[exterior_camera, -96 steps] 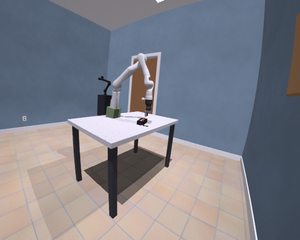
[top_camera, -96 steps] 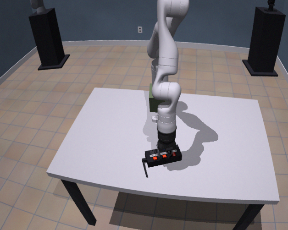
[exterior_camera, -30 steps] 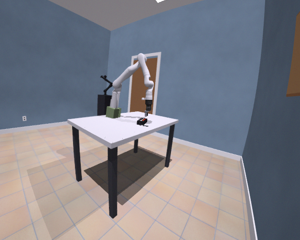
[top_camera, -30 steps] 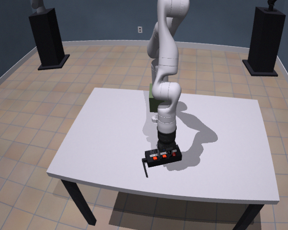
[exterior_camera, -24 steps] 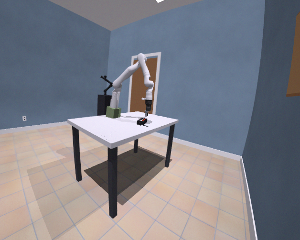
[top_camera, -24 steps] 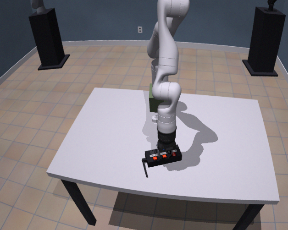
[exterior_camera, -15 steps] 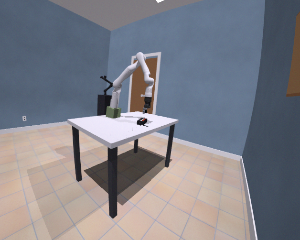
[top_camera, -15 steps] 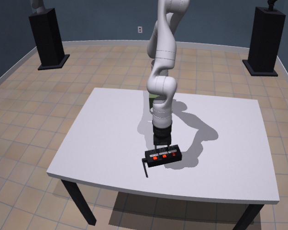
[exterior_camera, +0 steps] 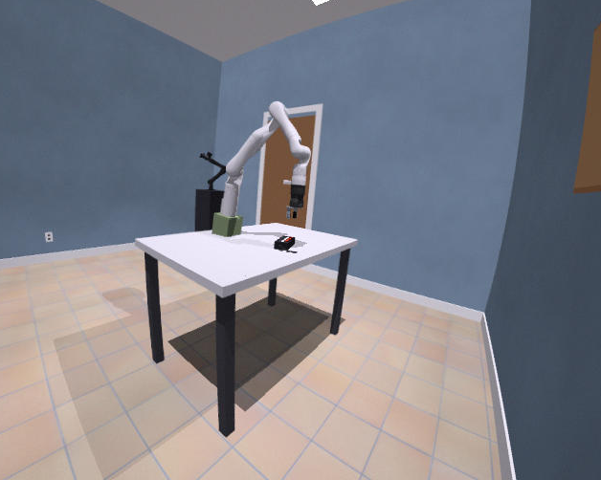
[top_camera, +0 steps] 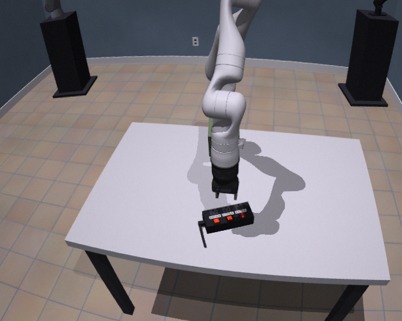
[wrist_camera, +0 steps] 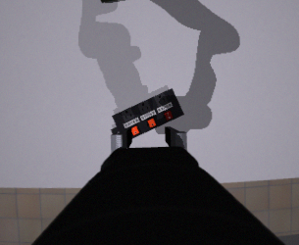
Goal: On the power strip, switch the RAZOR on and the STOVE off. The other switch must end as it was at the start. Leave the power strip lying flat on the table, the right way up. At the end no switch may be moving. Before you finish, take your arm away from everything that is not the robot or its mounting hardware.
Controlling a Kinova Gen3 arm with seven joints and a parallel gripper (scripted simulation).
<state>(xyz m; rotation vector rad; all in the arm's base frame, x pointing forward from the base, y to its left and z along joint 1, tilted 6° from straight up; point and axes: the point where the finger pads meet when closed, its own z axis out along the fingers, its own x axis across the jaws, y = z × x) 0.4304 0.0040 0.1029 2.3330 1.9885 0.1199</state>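
The strip [top_camera: 226,224] [exterior_camera: 283,243] [wrist_camera: 148,111] lies flat on the desk [top_camera: 147,192] [exterior_camera: 236,258] [wrist_camera: 44,105], switches up. The fingers [top_camera: 226,197] [exterior_camera: 291,215] are spread apart with nothing between them. The top and wrist views make them look close to the strip; only the exterior view shows them well above it, and also a brown door [exterior_camera: 287,154] behind the arm. The top view shows the whole cord [top_camera: 201,234] [exterior_camera: 288,250] bent away from one end; the wrist view hides most of it. Three white labels [top_camera: 228,213] [wrist_camera: 147,115] run along the strip, their letters too blurred to read surely. Two switches glow orange, the left [top_camera: 216,220] [wrist_camera: 135,130] and the middle [top_camera: 229,218] [wrist_camera: 152,122]; the right switch [top_camera: 242,215] [wrist_camera: 169,115] is dark red.
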